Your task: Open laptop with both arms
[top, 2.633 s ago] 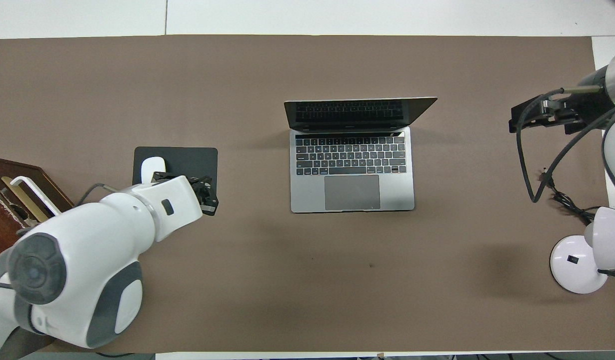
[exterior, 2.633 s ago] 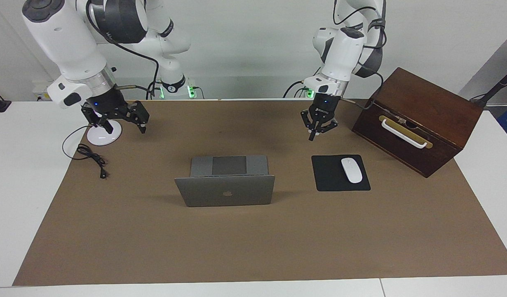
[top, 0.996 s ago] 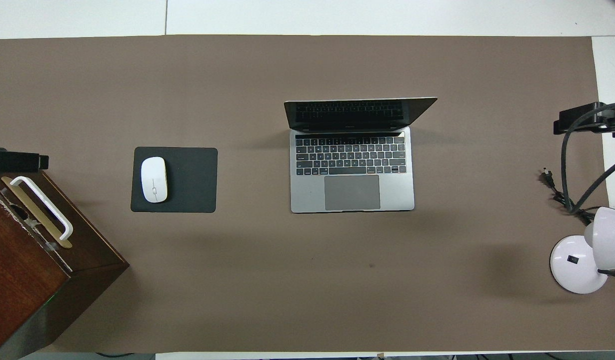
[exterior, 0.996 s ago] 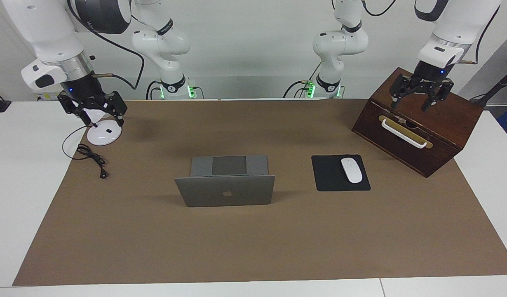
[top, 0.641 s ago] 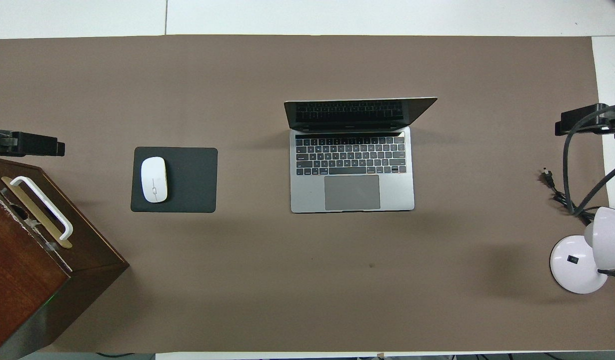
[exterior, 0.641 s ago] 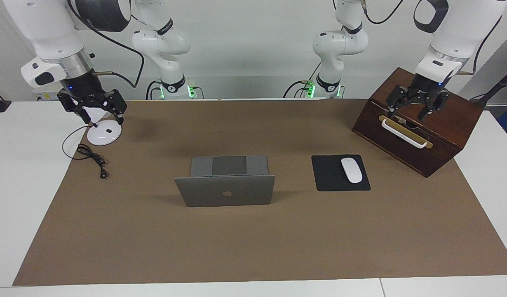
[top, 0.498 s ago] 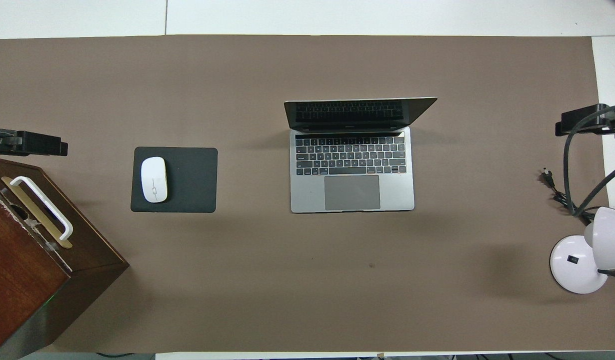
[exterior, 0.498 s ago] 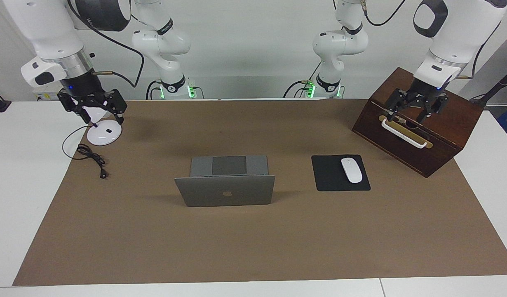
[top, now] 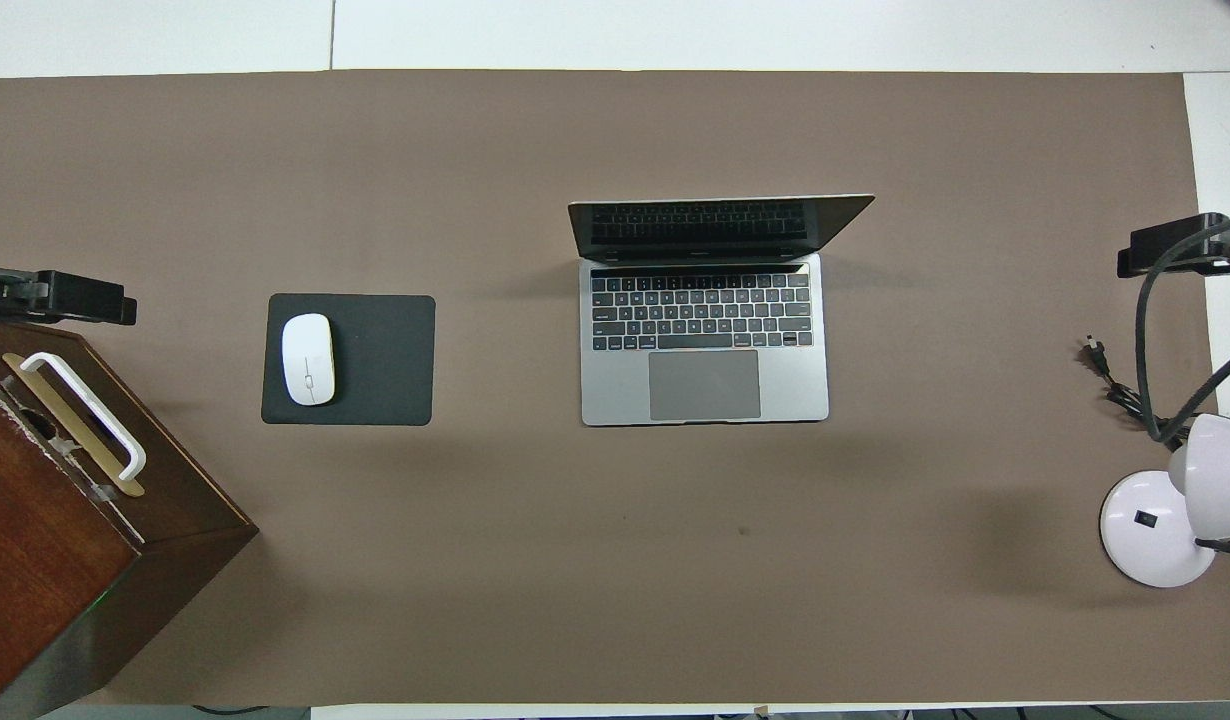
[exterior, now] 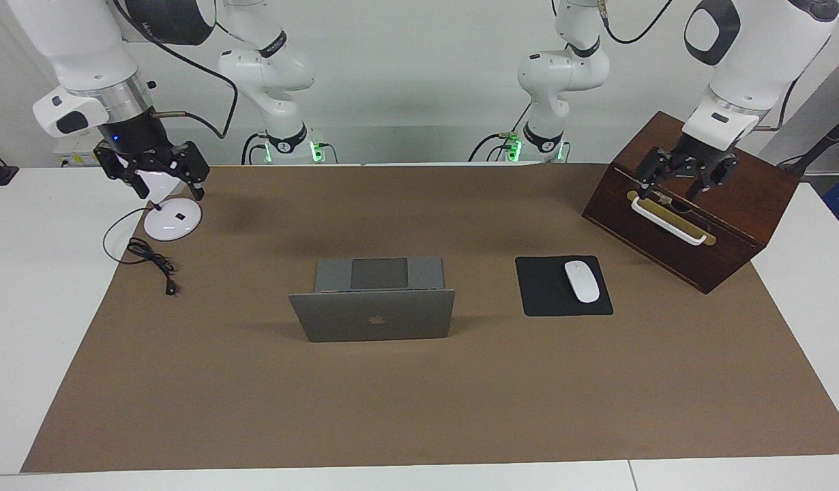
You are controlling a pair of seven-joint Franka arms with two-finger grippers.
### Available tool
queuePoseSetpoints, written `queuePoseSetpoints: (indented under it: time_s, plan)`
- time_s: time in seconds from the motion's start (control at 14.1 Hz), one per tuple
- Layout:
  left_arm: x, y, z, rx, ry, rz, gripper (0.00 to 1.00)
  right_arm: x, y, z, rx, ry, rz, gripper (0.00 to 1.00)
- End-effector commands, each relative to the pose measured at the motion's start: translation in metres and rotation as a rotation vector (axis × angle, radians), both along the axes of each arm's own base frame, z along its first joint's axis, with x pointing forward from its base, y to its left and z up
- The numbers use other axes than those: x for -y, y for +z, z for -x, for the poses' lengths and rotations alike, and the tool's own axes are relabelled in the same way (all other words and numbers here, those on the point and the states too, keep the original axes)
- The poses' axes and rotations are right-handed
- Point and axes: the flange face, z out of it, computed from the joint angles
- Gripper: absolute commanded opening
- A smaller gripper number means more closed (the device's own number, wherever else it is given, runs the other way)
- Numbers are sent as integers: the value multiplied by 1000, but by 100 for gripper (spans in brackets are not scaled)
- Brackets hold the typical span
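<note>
Thin silver-grey laptop (exterior: 373, 305) sits mid-desk, lid already up, hinge running along the desk's long edges. My left gripper (exterior: 685, 176), fingers spread and empty, hangs over the brown wooden box (exterior: 719, 204) at its end; right gripper (exterior: 153, 174), also spread and empty, by the white lamp's cable. Both well apart from it, the right one nearer.

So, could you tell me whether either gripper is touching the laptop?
Apart. The facing view shows the left gripper over the wooden box, the right gripper by the lamp's cable, the laptop untouched.

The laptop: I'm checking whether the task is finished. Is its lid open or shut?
Open. The laptop has its lid raised off the deck, with keyboard and trackpad uncovered in the overhead view; neither gripper is near it.
</note>
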Motion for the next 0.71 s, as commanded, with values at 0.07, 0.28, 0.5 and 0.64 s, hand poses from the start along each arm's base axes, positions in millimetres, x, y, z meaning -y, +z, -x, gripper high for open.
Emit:
queuePoseSetpoints:
  time_s: [0.07,0.28,0.5,0.64]
  plan:
    - [4,3,-4,21,25,-18,100,3,5,7,-13,15,5,100]
    - [7,-1,-2,20,20,-18,100,3,5,7,-13,15,7,100]
    - [7,-2,-2,18,20,-18,100,3,5,7,-14,15,7,100]
    - [7,-2,-2,18,20,-18,100,3,4,6,-16,15,7,100]
